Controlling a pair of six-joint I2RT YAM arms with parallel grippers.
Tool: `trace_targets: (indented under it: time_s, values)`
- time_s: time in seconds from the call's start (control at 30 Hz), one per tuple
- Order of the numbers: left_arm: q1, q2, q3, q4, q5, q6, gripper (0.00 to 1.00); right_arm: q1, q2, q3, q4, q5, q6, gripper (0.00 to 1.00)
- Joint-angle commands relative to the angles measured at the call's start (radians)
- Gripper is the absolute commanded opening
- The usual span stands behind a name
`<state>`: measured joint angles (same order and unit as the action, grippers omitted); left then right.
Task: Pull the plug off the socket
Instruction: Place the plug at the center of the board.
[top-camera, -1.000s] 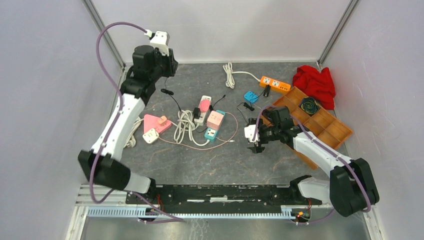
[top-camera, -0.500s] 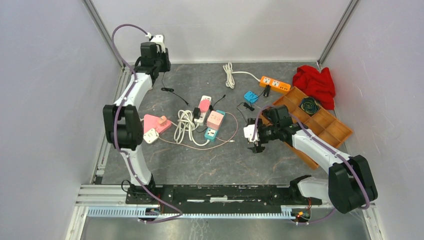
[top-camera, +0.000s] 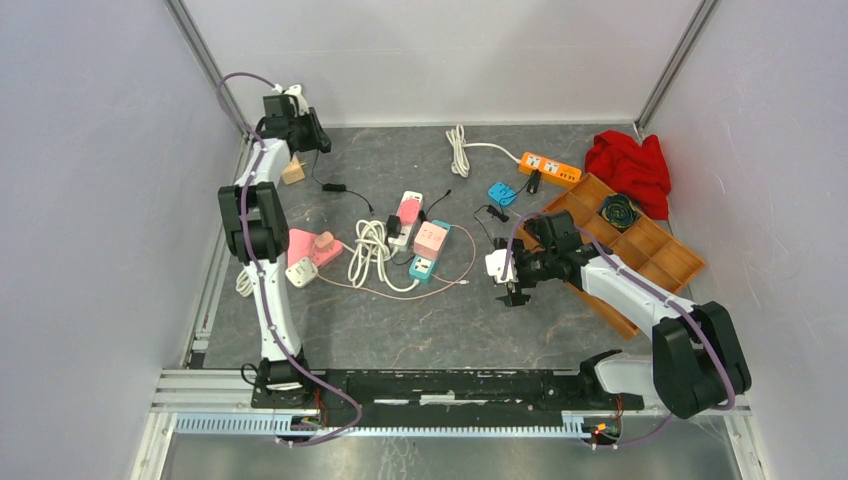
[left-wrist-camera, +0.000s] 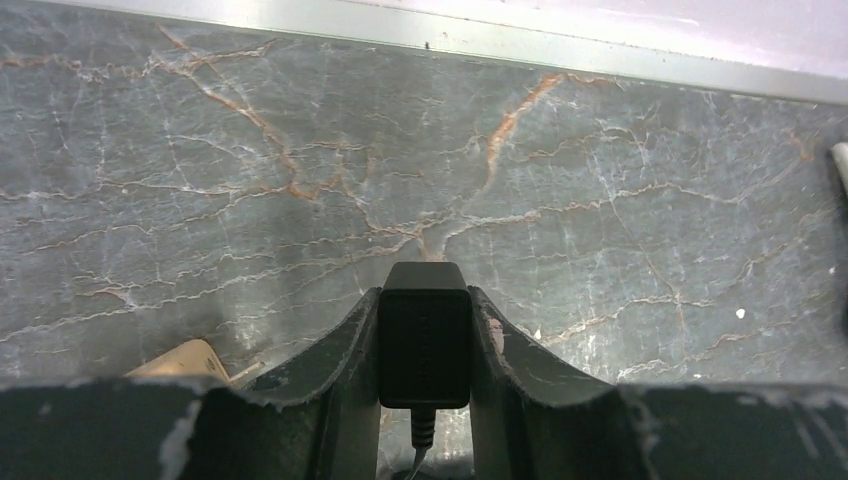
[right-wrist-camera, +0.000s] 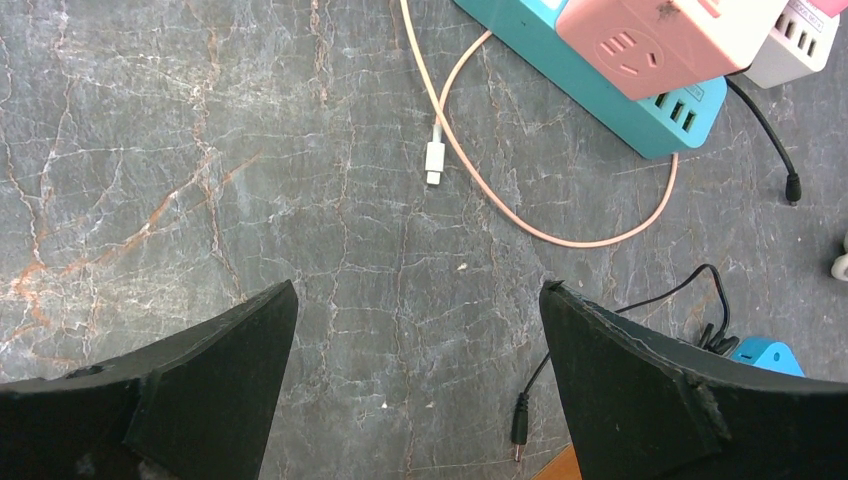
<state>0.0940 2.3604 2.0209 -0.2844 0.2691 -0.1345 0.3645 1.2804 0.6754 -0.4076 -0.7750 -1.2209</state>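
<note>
My left gripper (top-camera: 303, 133) is at the far left corner of the table, shut on a black plug (left-wrist-camera: 424, 335) whose thin black cable (top-camera: 335, 187) trails toward the table's middle. In the left wrist view the plug fills the gap between the fingers (left-wrist-camera: 330, 350), just above the marble top. A small beige socket block (top-camera: 293, 172) lies on the table beside that gripper and apart from the plug; its corner shows in the left wrist view (left-wrist-camera: 185, 358). My right gripper (top-camera: 512, 282) hangs open and empty over bare table right of centre; it also shows in the right wrist view (right-wrist-camera: 418, 290).
Mid-table lie a pink triangular socket (top-camera: 310, 245), a white cube socket (top-camera: 300, 272), a coiled white cable (top-camera: 372, 250), a pink cube (top-camera: 430, 238) and a teal strip (top-camera: 422, 267). An orange strip (top-camera: 548, 168), red cloth (top-camera: 630, 165) and wooden tray (top-camera: 645, 250) are at the right.
My left arm has swung back and down into the far left corner with the black plug held. The beige socket block now shows on the table. The right arm has barely moved.
</note>
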Motion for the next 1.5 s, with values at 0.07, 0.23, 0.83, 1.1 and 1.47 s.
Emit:
trace_targets:
  time_s: [0.07, 0.23, 0.83, 1.1, 1.47]
  values:
    - [0.042, 0.077, 0.113, -0.037, 0.153, -0.15, 0.11, -0.003, 0.014, 0.041, -0.011, 0.006, -0.026, 0.98]
    - [0.041, 0.106, 0.131, -0.075, 0.158, -0.156, 0.17, -0.004, 0.013, 0.04, -0.01, 0.012, -0.025, 0.98]
    - [0.033, -0.008, 0.107, -0.193, -0.009, -0.101, 0.7, -0.003, 0.005, 0.033, 0.011, 0.045, -0.011, 0.98]
    - [0.024, -0.32, -0.099, -0.09, -0.061, -0.103, 0.73, -0.002, -0.017, 0.026, 0.022, 0.051, -0.002, 0.98]
    - [-0.038, -0.975, -0.737, 0.274, 0.098, -0.284, 0.85, -0.026, -0.064, -0.003, 0.066, 0.033, 0.019, 0.98]
